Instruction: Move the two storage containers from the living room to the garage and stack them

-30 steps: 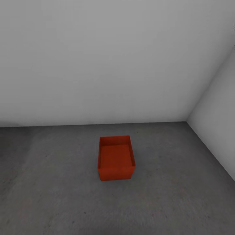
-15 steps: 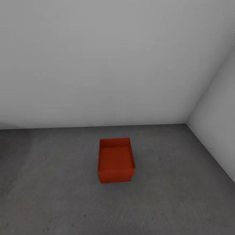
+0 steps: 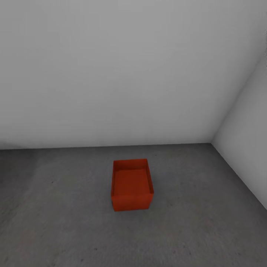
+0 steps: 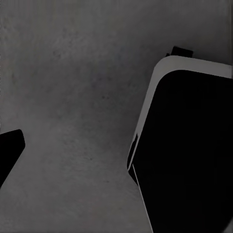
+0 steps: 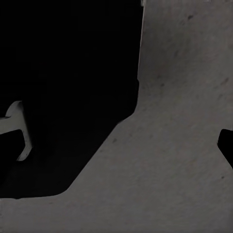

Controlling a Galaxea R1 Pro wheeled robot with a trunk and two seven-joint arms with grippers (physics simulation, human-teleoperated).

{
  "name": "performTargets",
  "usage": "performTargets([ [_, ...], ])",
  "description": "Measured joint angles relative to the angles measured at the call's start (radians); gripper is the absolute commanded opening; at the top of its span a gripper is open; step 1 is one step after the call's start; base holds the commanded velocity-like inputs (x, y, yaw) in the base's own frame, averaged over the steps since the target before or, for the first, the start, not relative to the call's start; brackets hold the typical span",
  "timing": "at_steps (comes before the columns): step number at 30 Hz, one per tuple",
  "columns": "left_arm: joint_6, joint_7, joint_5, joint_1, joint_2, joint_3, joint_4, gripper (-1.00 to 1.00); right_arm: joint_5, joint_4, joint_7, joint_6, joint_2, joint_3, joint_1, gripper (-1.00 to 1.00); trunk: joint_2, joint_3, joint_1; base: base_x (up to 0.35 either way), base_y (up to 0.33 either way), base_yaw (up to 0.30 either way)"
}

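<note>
One orange-red container (image 3: 131, 184) sits open-top, upright, on the dark grey garage floor (image 3: 207, 230), near the back white wall (image 3: 111, 74) & not far from the corner where the side wall (image 3: 248, 155) meets it; nothing inside it as far as the head view shows, nothing stacked on it yet. So, judging by this, step one is done: base box is placed, 2nd box not in sight, presumably to be fetched from the living room. Both wrist views look down on bare grey floor w/ big black robot parts (image 4: 189, 155) close by; a dark tip at the picture edge in each may be a finger, but can't tell whether either hand is released or clenched, & neither looks to be carrying anything. Risks from here: the box stands free on open floor, so a clumsy approach w/ the base could nudge or turn it; on the stack, a crooked drop could leave the top box tilted on one rim or slid off. Vs 1 s ago: box & wall line sit a bit lower in the head view — whole picture shifted, so the camera moved, not the box.
</note>
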Motion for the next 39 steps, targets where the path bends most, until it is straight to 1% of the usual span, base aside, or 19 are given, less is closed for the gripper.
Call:
performTargets([
  [7,0.0,0.0,0.001,0.0,0.002,-0.001,0.004,1.0,0.002,0.0,0.011,-0.003,0.0,0.001,0.0,1.0,0.0,0.011,0.0,0.0,0.0,0.0],
  [39,0.0,0.0,-0.003,0.0,0.001,-0.001,0.001,1.0,0.005,-0.001,0.011,-0.002,0.002,0.002,0.0,1.0,0.0,0.063,0.0,0.0,0.0,0.0],
])
